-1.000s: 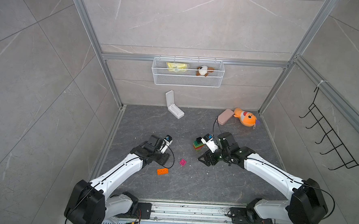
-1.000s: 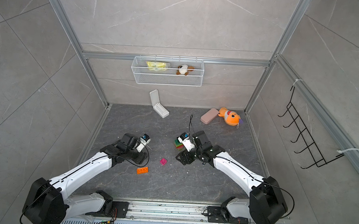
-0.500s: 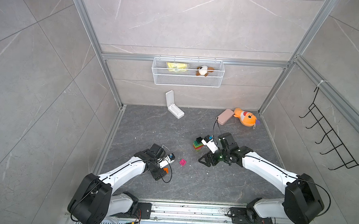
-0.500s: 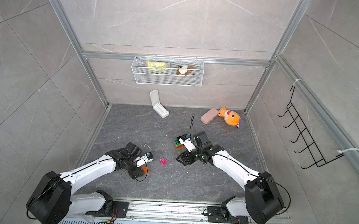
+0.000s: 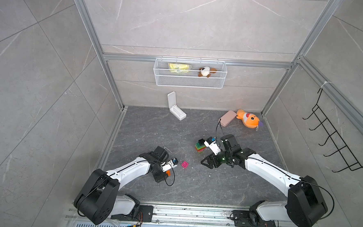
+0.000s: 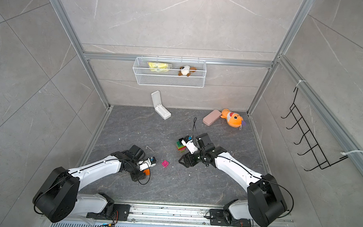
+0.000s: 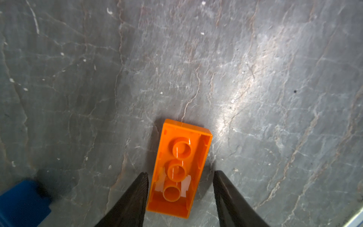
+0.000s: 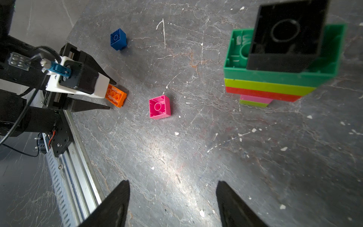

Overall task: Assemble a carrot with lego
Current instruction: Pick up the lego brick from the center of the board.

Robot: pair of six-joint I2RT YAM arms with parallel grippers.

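Observation:
The carrot [image 8: 275, 84] is a short stack standing on its narrow lime end, rising through pink, red, lime and green to a black brick on top; it shows in both top views [image 5: 200, 148] [image 6: 181, 147]. An orange oblong lego brick [image 7: 179, 167] lies hollow side up on the floor. My left gripper [image 7: 180, 173] is open and straddles it, with one finger close against its side and the other a gap away. My right gripper [image 8: 172, 182] is open and empty over bare floor, near the stack [image 5: 205, 162]. A pink square brick [image 8: 159, 107] and a blue one [image 8: 117, 39] lie loose.
At the back wall a white hinged case [image 5: 176, 109] stands open. A pink oblong case [image 5: 227, 118] and an orange plush fish [image 5: 247, 119] lie at the back right. A wire basket [image 5: 190, 76] hangs on the wall. The metal rail [image 5: 192, 212] runs along the front.
My left arm has swung toward the front and come down over the orange brick, and its jaws have narrowed around it. The right arm has barely moved.

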